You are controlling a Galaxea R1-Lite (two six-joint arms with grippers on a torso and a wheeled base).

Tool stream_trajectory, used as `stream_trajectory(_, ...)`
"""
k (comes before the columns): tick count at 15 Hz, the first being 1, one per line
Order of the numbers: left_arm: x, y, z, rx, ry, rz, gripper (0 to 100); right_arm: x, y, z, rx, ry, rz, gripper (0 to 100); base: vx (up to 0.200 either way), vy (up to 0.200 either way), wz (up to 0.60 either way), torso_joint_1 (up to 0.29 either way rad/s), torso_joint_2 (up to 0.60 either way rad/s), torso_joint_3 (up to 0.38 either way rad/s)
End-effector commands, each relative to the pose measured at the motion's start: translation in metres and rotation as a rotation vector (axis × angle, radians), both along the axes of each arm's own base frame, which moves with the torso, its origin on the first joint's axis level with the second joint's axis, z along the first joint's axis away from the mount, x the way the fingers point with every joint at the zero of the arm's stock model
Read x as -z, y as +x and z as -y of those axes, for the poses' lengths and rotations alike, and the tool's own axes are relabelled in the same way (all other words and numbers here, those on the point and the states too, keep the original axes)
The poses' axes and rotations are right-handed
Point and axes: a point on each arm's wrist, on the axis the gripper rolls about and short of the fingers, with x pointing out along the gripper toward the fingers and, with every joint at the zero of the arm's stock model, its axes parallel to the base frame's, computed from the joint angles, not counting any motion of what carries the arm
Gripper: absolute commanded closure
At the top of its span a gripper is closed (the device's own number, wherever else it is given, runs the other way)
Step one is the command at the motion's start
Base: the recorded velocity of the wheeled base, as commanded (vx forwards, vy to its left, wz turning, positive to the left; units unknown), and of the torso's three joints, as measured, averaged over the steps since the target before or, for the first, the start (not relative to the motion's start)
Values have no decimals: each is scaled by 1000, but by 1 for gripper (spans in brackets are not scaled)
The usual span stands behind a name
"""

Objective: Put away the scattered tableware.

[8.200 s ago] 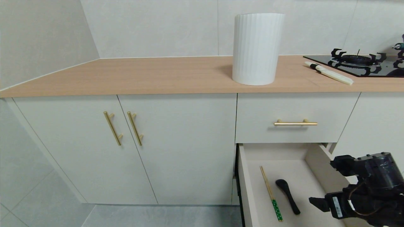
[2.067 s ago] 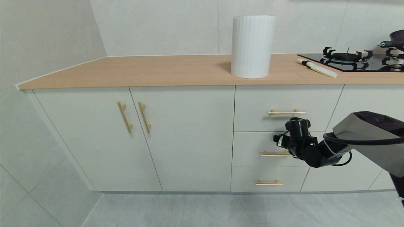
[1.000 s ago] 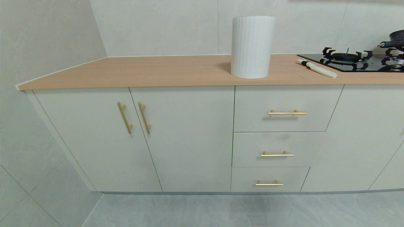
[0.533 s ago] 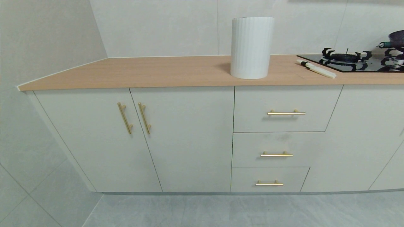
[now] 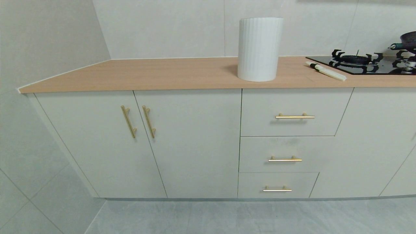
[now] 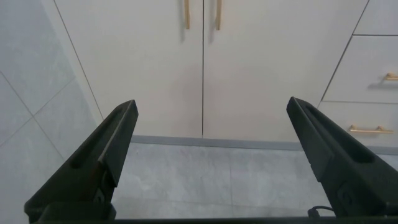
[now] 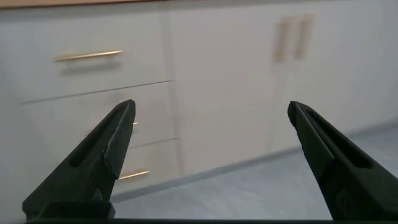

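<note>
The cabinet's three drawers are all shut in the head view, among them the middle drawer (image 5: 286, 152) with its brass handle. A long white utensil with a black band (image 5: 326, 71) lies on the wooden countertop (image 5: 162, 73) beside the stove. My left gripper (image 6: 211, 109) is open and empty, low in front of the double cabinet doors (image 6: 202, 62). My right gripper (image 7: 211, 107) is open and empty too, facing the stack of drawers (image 7: 93, 93) from a short distance.
A tall white ribbed container (image 5: 259, 48) stands on the countertop above the drawers. A black gas stove (image 5: 360, 61) sits at the right end. The double doors (image 5: 139, 139) have brass handles. Grey tiled floor (image 5: 195, 217) lies open before the cabinet.
The middle drawer, earlier open with chopsticks and a black spoon inside, is now shut. My right arm, which was at its handle, has drawn back out of the head view. The camera backed away.
</note>
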Motion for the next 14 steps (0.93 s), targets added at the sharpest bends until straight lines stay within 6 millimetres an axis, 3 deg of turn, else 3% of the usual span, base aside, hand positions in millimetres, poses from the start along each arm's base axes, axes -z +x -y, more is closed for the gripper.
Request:
stream_trajectory(1, 0, 0, 0, -1, -1, 0, 0, 18, 5, -1, -37, -16, -75, 0, 0, 0, 0, 0, 0, 0)
stream_trajectory(14, 0, 0, 0, -1, 5, -1, 0, 25, 6, -4, -168, -37, -140, 0, 0, 0, 0, 0, 0, 0)
